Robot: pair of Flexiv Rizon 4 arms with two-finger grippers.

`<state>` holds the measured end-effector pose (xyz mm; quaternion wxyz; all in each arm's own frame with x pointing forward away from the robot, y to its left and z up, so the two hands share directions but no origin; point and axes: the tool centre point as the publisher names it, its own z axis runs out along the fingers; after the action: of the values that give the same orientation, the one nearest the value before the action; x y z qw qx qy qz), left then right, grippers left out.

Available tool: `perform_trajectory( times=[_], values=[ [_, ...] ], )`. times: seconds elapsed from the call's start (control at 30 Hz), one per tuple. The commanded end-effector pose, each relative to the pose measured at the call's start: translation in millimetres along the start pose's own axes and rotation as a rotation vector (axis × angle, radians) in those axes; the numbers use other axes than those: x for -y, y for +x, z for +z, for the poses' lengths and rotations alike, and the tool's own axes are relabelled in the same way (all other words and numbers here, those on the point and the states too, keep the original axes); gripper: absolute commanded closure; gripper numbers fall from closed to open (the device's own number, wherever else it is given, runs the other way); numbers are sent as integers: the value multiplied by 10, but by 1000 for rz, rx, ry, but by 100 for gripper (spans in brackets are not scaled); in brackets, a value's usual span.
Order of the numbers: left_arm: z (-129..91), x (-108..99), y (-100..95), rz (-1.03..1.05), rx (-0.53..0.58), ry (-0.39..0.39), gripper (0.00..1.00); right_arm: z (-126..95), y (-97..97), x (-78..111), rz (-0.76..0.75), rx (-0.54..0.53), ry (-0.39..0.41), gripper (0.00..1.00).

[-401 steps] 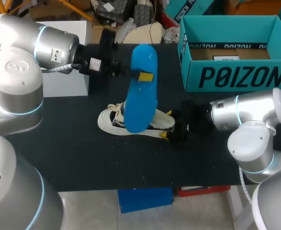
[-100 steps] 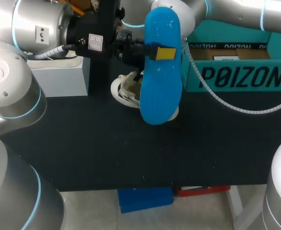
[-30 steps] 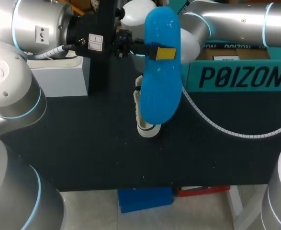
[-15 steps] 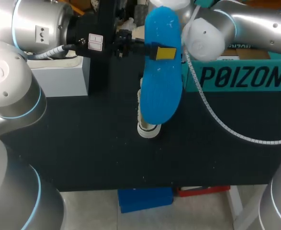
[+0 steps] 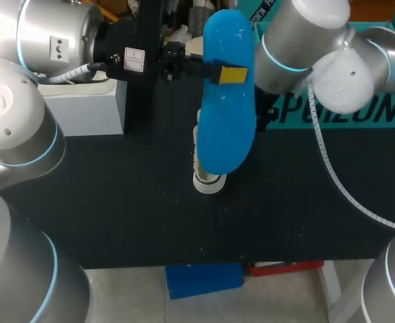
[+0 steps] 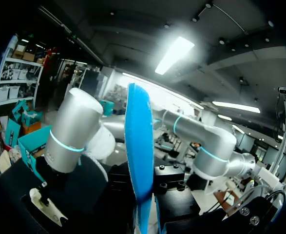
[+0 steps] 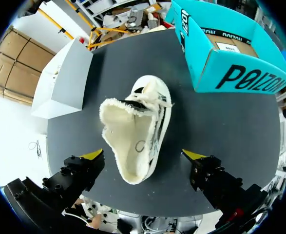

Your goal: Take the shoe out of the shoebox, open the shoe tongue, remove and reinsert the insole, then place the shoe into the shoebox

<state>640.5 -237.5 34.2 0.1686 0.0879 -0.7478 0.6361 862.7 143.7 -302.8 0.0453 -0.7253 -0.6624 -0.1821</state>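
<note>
Holding the insole [image 5: 227, 121] upright, your left gripper [image 5: 231, 74] is clamped on its upper half, with the blue sheet hanging over the shoe [image 5: 208, 182].

Step, as I judge it: the insole is out and the reinsert is not yet begun.

Your right gripper [image 7: 143, 155] is spread wide and empty. It hovers above the shoe, one yellow tip on either side of the heel end and touching nothing. The shoe lies mid-table with its mouth gaping and the fleece lining showing.

Next move likely calls for:
- steadying the shoe with the right gripper
- tipping the insole toe-first into the opening

Room:
- The shoebox [image 7: 240, 73] stands beyond the toe, near it but apart.
- A grey box [image 7: 67, 78] stands off to the shoe's other side.
- The right arm [image 5: 305, 40] hangs over the shoebox front, just beside the insole. Watch that gap.
- Bare table [image 5: 116, 202] lies toward the near edge.
</note>
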Motion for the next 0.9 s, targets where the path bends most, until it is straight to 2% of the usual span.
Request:
perform_trajectory(
  times=[0.03, 0.2, 0.33, 0.6, 0.9],
  values=[
    [13, -3, 4, -2, 4, -3, 100, -236, -195, 38, 113, -543, -58, 0],
    [13, -3, 4, -2, 4, -3, 100, -477, -203, -10, 170, -736, -72, 0],
    [13, -3, 4, -2, 4, -3, 100, -623, -164, -24, 183, -834, -63, 0],
    [13, -3, 4, -2, 4, -3, 100, -755, -64, -53, 167, -1020, -16, 0],
    [13, -3, 4, -2, 4, -3, 100, -890, 52, -81, 147, -1174, 22, 0]
  ],
)
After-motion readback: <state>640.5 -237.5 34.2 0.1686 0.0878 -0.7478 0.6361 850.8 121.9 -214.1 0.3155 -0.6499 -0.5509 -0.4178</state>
